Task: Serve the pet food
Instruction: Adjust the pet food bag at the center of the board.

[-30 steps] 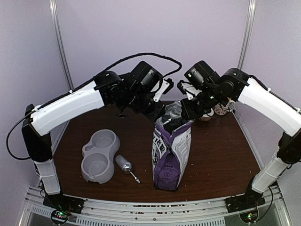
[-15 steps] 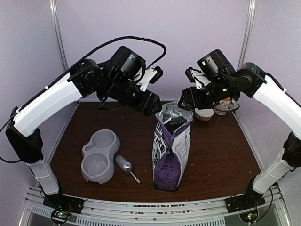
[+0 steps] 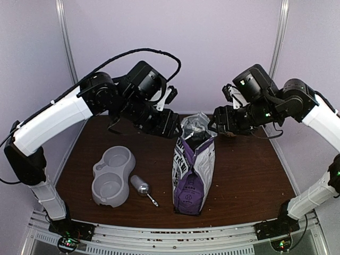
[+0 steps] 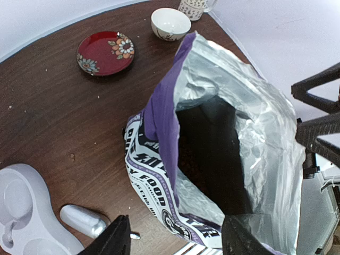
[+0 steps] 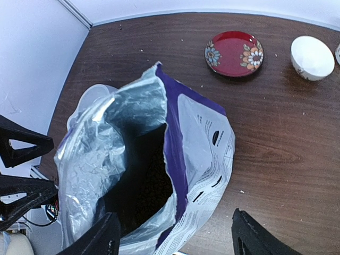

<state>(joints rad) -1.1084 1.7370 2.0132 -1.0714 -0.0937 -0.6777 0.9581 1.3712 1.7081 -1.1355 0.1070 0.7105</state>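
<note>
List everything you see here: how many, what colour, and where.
bag: one, purple with a silver lining, upright mid-table, mouth open
pet food: dark brown mass low inside the bag, pellets too dim to count
double bowl: one, grey, front left
scoop: one, silver, lying between double bowl and bag
plate: one, red with flowers, far side
small bowl: one, white, far right
mug: one, patterned, far corner, mostly cut off
table: brown wood
left gripper: black, open, above the bag
right gripper: black, open, above the bag
</note>
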